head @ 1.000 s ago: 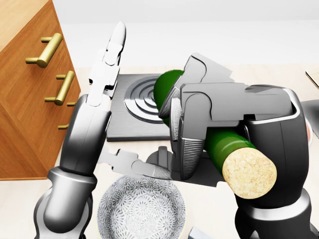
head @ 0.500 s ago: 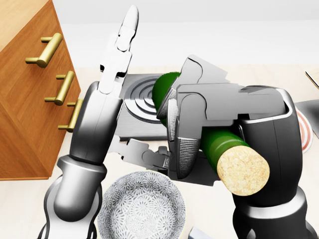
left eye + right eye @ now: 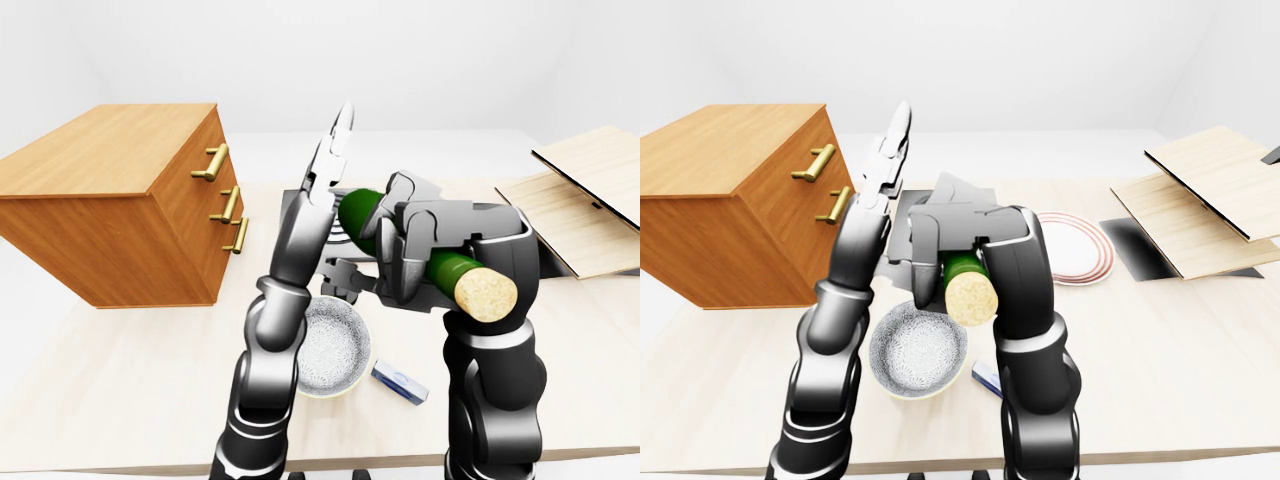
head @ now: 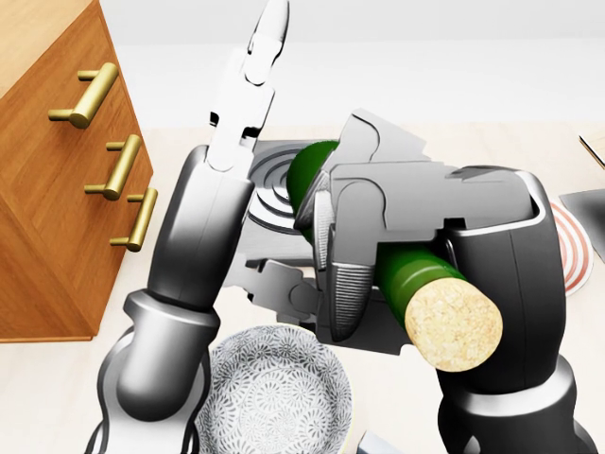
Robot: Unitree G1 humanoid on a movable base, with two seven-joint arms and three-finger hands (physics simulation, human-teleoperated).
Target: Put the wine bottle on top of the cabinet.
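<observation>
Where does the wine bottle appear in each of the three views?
Left-eye view: bottle right of centre, held in the right hand, cork toward the camera.
Head view: bottle centre-right, large, cork at lower right.
Right-eye view: bottle near centre, mostly cork showing.
Shared landmark: cabinet at left in every view.

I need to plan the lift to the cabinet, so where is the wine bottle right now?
The wine bottle lies near the left-eye view's centre, gripped by the right hand, cork toward the camera, above the bowl and right of the cabinet.
</observation>
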